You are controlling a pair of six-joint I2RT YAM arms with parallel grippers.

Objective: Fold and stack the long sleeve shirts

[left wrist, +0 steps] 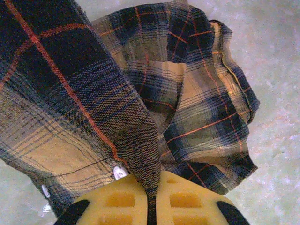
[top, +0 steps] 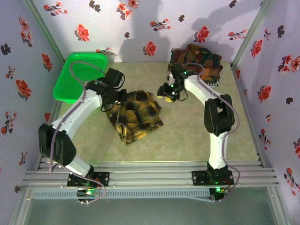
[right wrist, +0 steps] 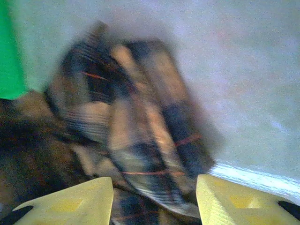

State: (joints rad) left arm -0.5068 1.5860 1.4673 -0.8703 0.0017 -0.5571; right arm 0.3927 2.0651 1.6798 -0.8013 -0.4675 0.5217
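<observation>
Folding step, early. Yellow shirt (top: 136, 117) is lying mid-table (top: 187, 136) between the arms, bunched and creased, not flat. Left gripper (left wrist: 151, 201) is pinching a fold of it, cloth clamped between the fingers. Right gripper (right wrist: 154, 194) is hanging half open at the shirt's right edge, gripping nothing; that view's blurred. Next, I reckon: right takes an edge, both pull it flat. Other shirts (top: 199, 58) are heaped back right.
</observation>
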